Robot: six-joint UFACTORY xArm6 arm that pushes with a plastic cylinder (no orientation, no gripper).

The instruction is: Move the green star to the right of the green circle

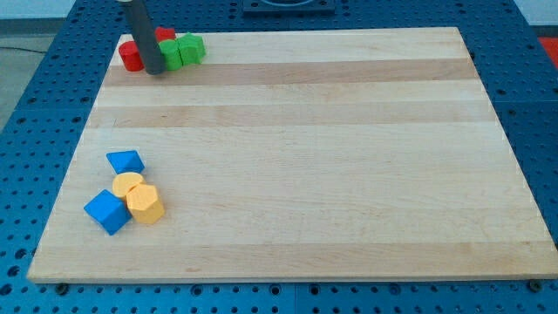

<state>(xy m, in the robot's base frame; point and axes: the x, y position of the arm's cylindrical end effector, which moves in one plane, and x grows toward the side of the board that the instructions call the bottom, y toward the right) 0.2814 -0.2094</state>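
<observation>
Tip [155, 71] sits at the surface's [305, 157] top-left corner among red and green blocks [185, 50]; shapes unclear. No hand exists. Nudge only the star, gently.

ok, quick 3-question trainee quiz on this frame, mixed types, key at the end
1. True or false: my tip sits among the red and green blocks at the view's top left.
2. Which colours make up the cluster at the view's bottom left? A) blue and yellow B) red and green C) blue and red
3. Fill in: the green block farthest toward the view's right lies to the ___ of the rod.

Key:
1. True; the red block is just to its left.
2. A: blue blocks, yellow blocks.
3. right
</observation>
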